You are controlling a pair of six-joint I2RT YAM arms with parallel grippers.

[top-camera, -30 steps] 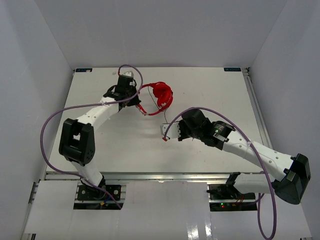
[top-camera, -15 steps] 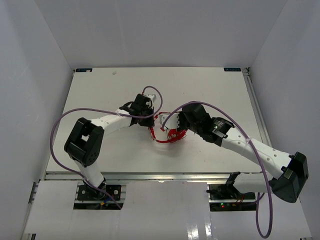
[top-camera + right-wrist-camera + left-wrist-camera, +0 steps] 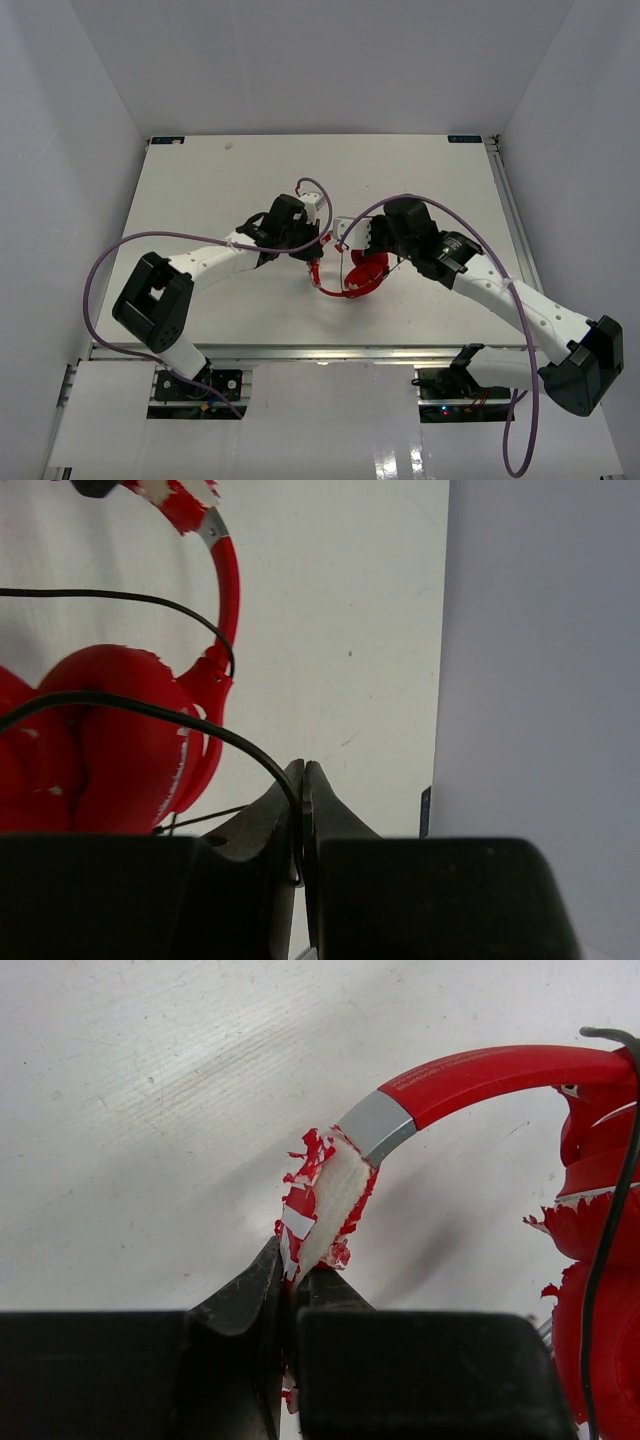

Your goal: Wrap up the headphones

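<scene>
Headphones (image 3: 368, 272) nearer, in left pincer (image 3: 296, 1272)

This is a robotics lab test cell. A white desk (image 3: 200, 180) fills the middle of the frame, boxed in by plain pale walls (image 3: 320, 60) at the left, top and right. Two white-and-black robot arms, the left arm (image 3: 200, 262) and the right arm (image 3: 500, 295), are bolted to a metal rail (image 3: 320, 352) along the bottom edge and trail thick purple cables (image 3: 95, 290). Electronics (image 3: 450, 405) with small lights sit at the lower right.
</scene>
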